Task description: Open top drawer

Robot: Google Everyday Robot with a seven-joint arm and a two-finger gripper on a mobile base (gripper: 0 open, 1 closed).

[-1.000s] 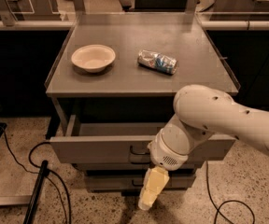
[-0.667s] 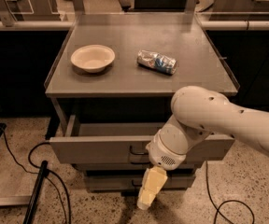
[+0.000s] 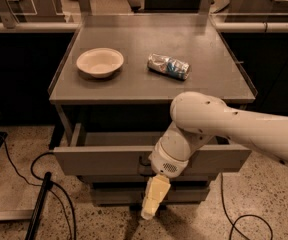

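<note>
The top drawer point(image 3: 99, 160) of the grey metal cabinet stands pulled out a good way, and its open inside shows as a dark gap behind the front panel. Its small dark handle point(image 3: 144, 161) at centre front is partly hidden by my white wrist. My gripper point(image 3: 152, 203) hangs pointing down in front of the cabinet, just below the top drawer's front and over the lower drawers point(image 3: 114, 194). It holds nothing that I can see.
A cream bowl point(image 3: 100, 61) and a crushed can point(image 3: 169, 66) lie on the cabinet top point(image 3: 149, 91). Black cables point(image 3: 44, 169) and a dark pole point(image 3: 38, 206) lie on the speckled floor at the left. Another cable point(image 3: 234, 219) lies at the right.
My arm and gripper have shifted slightly to the left. The top drawer stays pulled out about the same.
</note>
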